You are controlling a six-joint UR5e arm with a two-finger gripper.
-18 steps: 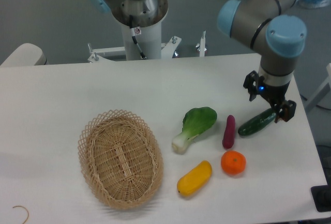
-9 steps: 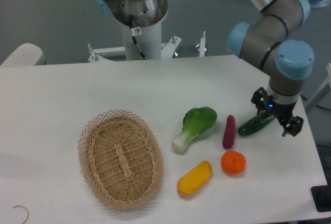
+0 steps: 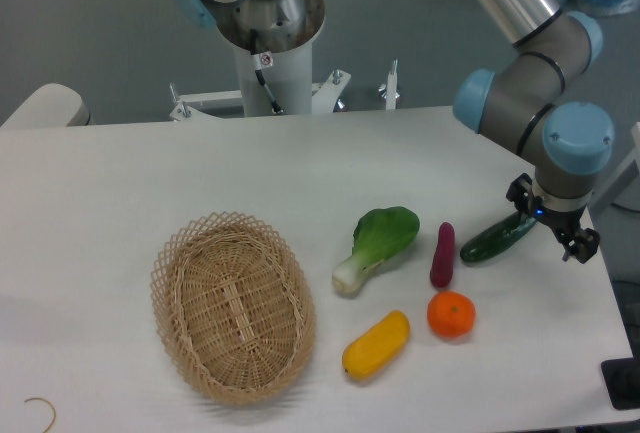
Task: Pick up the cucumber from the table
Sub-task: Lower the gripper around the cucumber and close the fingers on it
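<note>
Now my hand [image 3: 553,230] sits lower and further toward the table's [image 3: 120,193] right edge than it did a second ago, when it hung over the far end of the cucumber [image 3: 498,237] with its fingers closer to the purple vegetable's side. Over that second I have slid outward and down, so the cucumber's thin end now disappears just under my wrist, and the rest of it stretches away from me toward the purple vegetable [image 3: 442,253].

The cucumber itself has barely shifted; it lies flat on the table, slanted, dark and glossy, touching nothing else that I can see.

My fingers are spread, one dark tip showing on the near side of the cucumber's end and one out past it toward the table edge. They hold nothing. Whether the cucumber's tip is truly between them or only beside them, I cannot tell from this angle.

For the task, I judge that the approach is nearly done and the grasp not yet made. Closing on the thin tip looks risky: a glossy, round body gripped so far from its middle could swing or slip out as I lift.
</note>
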